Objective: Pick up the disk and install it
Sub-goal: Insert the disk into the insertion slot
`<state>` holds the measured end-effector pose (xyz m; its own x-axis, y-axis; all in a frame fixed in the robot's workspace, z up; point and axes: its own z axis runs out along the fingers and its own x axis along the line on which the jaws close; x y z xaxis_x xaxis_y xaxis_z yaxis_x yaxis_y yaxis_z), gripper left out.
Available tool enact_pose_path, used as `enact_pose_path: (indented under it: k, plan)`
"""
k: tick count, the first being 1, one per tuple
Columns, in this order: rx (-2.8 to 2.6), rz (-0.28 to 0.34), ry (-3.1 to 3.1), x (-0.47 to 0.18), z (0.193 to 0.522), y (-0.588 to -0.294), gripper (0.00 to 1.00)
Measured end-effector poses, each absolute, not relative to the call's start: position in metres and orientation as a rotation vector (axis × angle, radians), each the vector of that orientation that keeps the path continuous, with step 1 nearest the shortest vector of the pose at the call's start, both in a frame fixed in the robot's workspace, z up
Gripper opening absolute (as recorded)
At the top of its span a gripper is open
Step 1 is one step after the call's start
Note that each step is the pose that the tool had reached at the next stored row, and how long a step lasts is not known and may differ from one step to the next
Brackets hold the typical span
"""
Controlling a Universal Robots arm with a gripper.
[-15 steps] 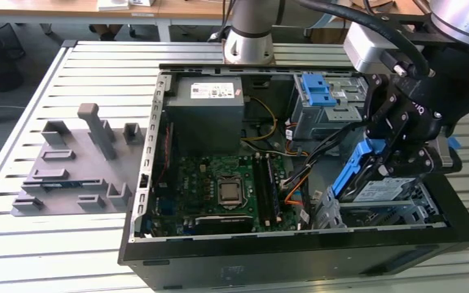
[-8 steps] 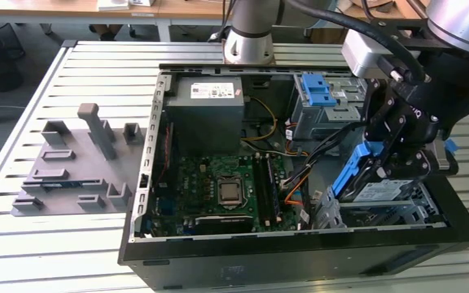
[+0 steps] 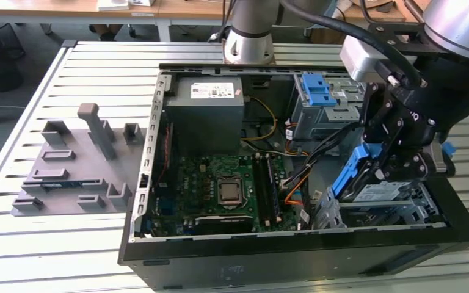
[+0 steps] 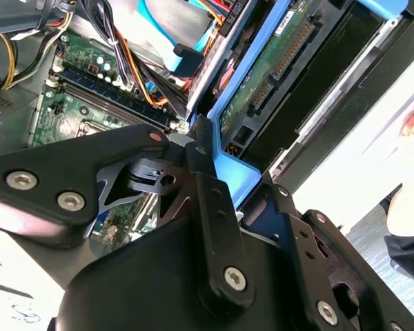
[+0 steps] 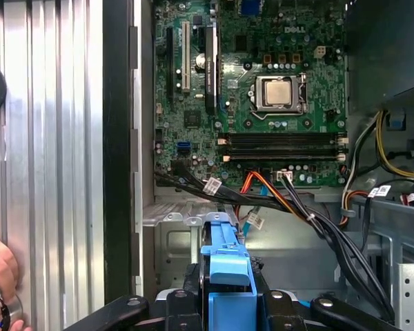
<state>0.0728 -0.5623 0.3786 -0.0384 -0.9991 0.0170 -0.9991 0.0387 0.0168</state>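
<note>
Open black desktop computer case [image 3: 300,244] lying on its side on a slatted metal table [image 3: 22,244], serving as the landmark. Beside the case, towards the exterior view's left, rests a grey plastic fixture plate with upright blocks [image 3: 76,165]. Inside the case sit a large grey power-supply box with a white sticker [image 3: 206,113], a green motherboard with a central processor socket [image 3: 218,189], and a light-blue ribbed latch piece [image 3: 316,91] at the case's far wall. The black robot gripper [image 3: 385,168] hangs over the case's metal drive bay [image 3: 381,210], its fingers pinching the disk [image 3: 361,177], a flat silver hard drive in a blue plastic carrier frame, held steeply tilted just above that bay. A person's hand [image 5: 0,283] rests on the table outside the case.
</note>
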Motion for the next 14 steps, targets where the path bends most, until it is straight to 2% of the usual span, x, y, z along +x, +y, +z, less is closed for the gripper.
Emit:
enact_pose_path:
  k: [14]
  plan:
    - [2.162, -0.001, -2.247, 0.0728, 0.3706, -0.5624, 0.36]
